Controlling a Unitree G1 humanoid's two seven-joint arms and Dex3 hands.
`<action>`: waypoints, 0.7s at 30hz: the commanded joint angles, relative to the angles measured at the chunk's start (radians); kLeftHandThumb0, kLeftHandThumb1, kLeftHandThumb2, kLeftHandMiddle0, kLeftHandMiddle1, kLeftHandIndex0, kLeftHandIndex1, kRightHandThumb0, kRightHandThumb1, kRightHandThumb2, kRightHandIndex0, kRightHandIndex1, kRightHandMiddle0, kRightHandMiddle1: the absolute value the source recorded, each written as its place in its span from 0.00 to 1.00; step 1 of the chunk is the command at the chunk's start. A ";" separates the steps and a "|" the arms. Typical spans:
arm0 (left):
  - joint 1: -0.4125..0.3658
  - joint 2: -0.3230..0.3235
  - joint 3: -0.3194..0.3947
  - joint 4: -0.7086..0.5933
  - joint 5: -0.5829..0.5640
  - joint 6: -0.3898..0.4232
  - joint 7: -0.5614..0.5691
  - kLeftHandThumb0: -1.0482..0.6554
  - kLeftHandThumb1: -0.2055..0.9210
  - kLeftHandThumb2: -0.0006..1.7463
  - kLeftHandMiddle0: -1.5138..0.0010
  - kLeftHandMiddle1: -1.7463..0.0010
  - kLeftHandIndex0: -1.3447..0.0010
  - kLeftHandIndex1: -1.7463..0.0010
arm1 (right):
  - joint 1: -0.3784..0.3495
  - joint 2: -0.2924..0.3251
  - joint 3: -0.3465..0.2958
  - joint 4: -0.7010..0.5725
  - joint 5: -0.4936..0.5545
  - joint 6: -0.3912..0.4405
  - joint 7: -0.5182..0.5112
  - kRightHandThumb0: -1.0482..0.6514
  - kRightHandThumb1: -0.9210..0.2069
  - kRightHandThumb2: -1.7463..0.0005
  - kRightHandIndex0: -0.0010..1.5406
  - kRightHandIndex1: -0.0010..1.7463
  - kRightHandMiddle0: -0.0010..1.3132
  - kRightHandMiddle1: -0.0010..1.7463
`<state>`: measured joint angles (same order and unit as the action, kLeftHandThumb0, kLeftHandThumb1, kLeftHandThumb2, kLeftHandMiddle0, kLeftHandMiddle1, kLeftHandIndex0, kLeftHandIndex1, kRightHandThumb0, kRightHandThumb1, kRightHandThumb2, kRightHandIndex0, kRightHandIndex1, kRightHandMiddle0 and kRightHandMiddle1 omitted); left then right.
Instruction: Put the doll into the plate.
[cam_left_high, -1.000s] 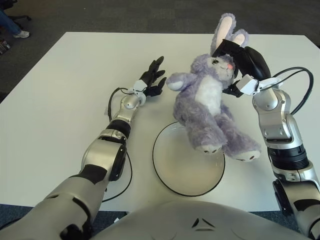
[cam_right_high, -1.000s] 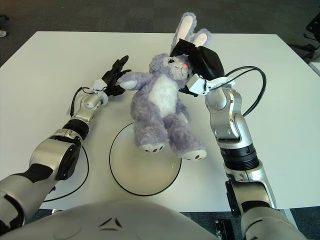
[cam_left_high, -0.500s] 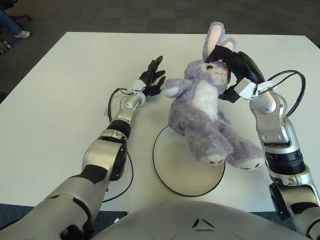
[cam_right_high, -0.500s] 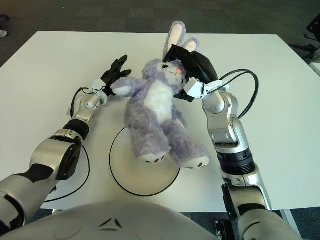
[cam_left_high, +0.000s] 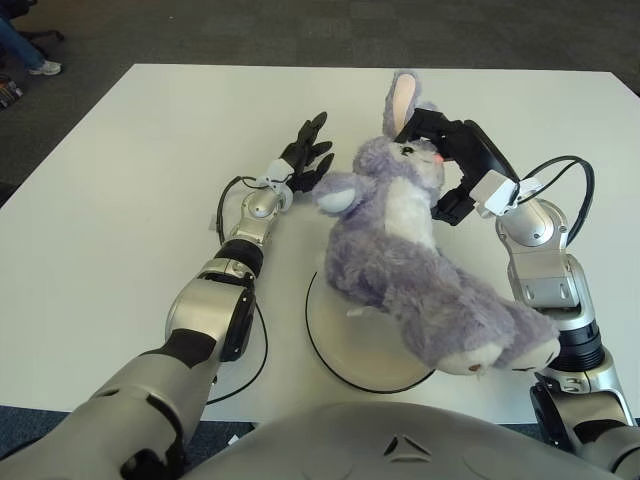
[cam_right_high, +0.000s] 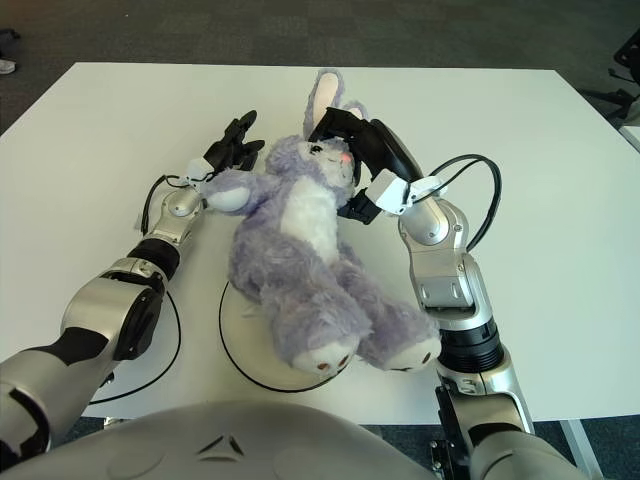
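Note:
A purple plush bunny doll (cam_left_high: 410, 260) with a white belly hangs in my right hand (cam_left_high: 450, 150), whose black fingers are shut on its head and ear. Its body and legs droop over the round plate (cam_left_high: 330, 340), a pale disc with a dark rim near the table's front edge, and hide most of it. The feet reach past the plate's right rim. My left hand (cam_left_high: 305, 155) shows with spread fingers on the white table, just left of the doll's outstretched paw.
The white table (cam_left_high: 140, 160) stretches wide to the left and back. A black cable (cam_left_high: 245, 360) loops on it beside my left forearm. Dark carpet lies beyond the table's far edge.
My right hand has carried the doll left and lower. The body now droops over the plate, feet swung toward the front right. The left hand has stayed put.

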<state>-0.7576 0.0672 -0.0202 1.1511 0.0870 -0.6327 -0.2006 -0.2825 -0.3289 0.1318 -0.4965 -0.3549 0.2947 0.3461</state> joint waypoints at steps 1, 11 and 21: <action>-0.022 0.011 -0.011 0.000 0.025 0.004 0.029 0.24 1.00 0.34 0.86 0.69 1.00 0.82 | 0.018 0.007 0.015 -0.043 0.005 0.012 0.006 0.61 0.97 0.03 0.60 1.00 0.77 0.73; -0.024 0.013 -0.022 0.003 0.052 -0.002 0.067 0.21 1.00 0.35 0.89 0.67 1.00 0.80 | 0.037 -0.007 0.030 -0.072 0.036 0.052 0.058 0.61 0.96 0.01 0.61 1.00 0.72 0.78; -0.025 0.014 -0.025 0.004 0.051 -0.002 0.065 0.22 1.00 0.34 0.88 0.65 1.00 0.79 | 0.051 -0.020 0.046 -0.090 0.032 0.052 0.077 0.61 0.92 0.01 0.62 0.89 0.58 0.99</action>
<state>-0.7637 0.0751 -0.0429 1.1511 0.1294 -0.6330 -0.1442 -0.2406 -0.3399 0.1779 -0.5649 -0.3302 0.3436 0.4182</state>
